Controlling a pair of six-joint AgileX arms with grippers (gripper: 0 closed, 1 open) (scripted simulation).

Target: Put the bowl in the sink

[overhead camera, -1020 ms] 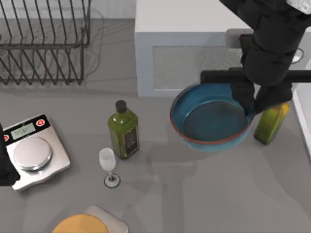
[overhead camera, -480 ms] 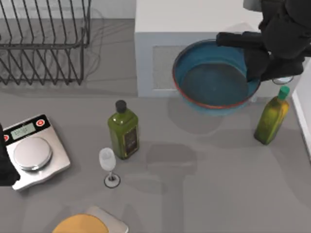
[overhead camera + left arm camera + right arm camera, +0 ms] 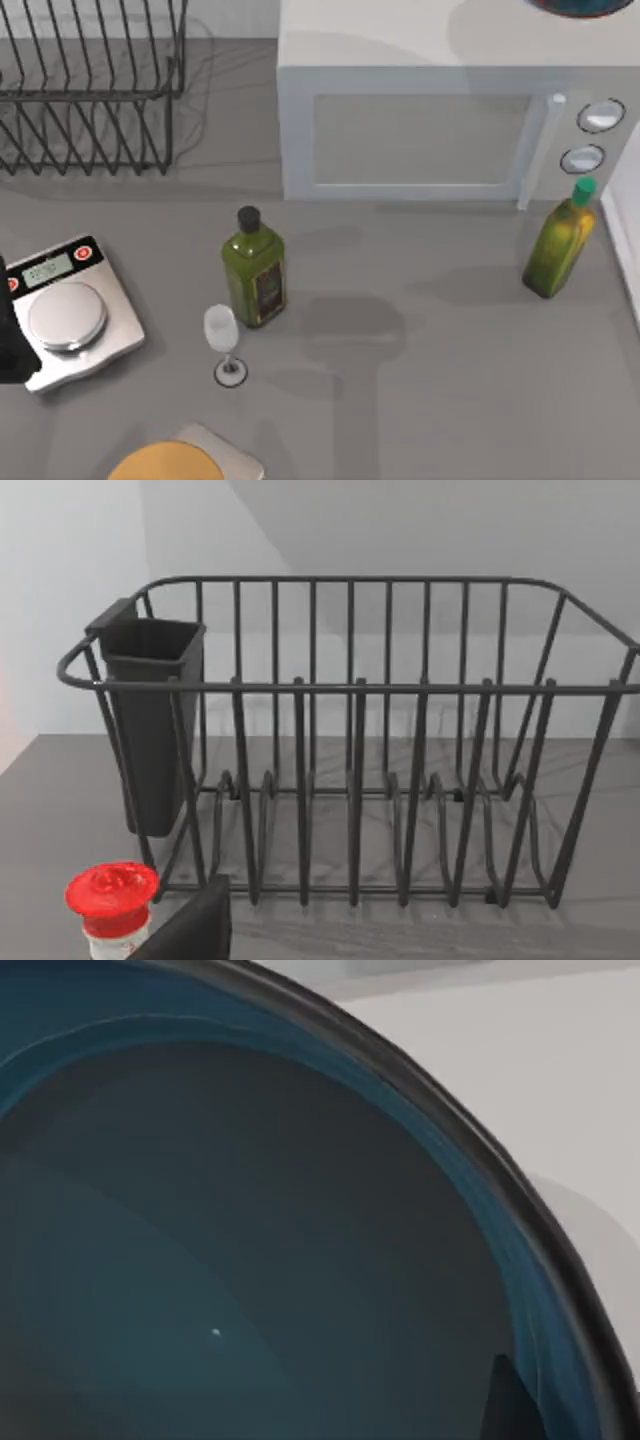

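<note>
A sliver of the blue bowl (image 3: 580, 7) with its reddish rim shows at the far right of the top view's upper edge, above the microwave's top. In the right wrist view the bowl (image 3: 250, 1240) is very close, its dark blue inside facing the camera. One dark fingertip (image 3: 505, 1405) of my right gripper lies against the bowl's inner wall near the rim, holding it. My left arm (image 3: 8, 345) is parked at the table's left edge beside the scale. A white strip (image 3: 630, 230) runs along the table's right border; I cannot tell whether it is the sink.
A white microwave (image 3: 420, 120) stands at the back right and a wire dish rack (image 3: 90, 90) at the back left. On the table stand a dark green bottle (image 3: 254, 270), a wine glass (image 3: 223, 340), a yellow-green bottle (image 3: 558, 245), a scale (image 3: 65, 310) and an orange disc (image 3: 165, 465).
The right gripper has carried the bowl from in front of the microwave up and toward the back, almost out of the top view. The left arm has not moved.
</note>
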